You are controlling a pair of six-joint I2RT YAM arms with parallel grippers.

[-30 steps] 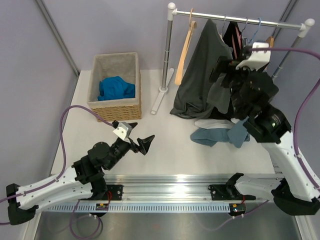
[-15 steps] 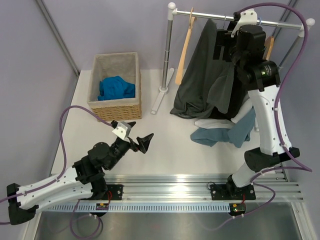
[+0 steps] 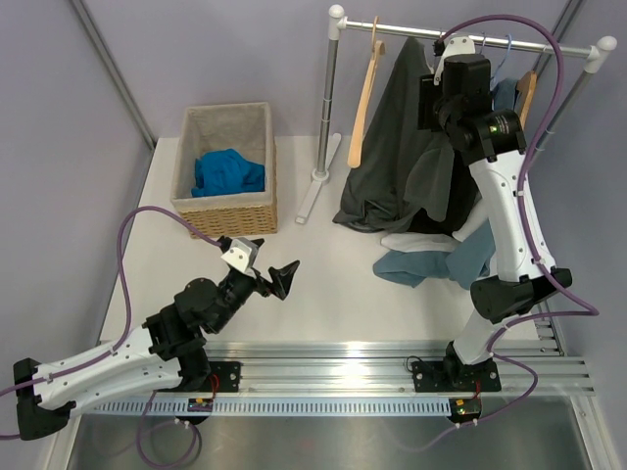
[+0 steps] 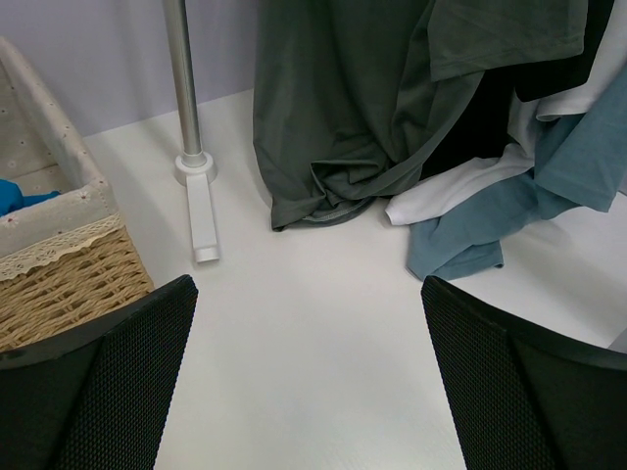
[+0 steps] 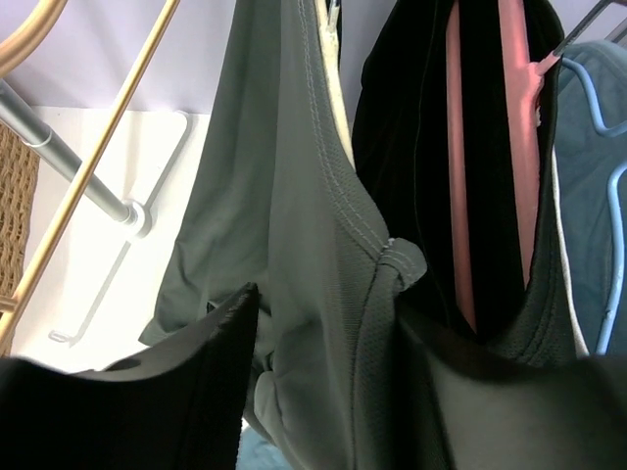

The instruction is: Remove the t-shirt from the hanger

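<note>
The left arm (image 3: 118, 357) lies low, reaching toward 1 o'clock, and the left gripper (image 3: 272, 262) has its jaws spread wide. The right arm (image 3: 509, 206) stands tall, stretched toward 12 o'clock. The right gripper (image 5: 323, 392) has its jaws partly drawn in; grip unclear.

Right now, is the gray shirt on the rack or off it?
On. The gray shirt hangs from the rail, collar up top, hem bunched on the table.

One grey t-shirt (image 3: 387, 147) (hanging), one basket (image 3: 227, 217)
</note>
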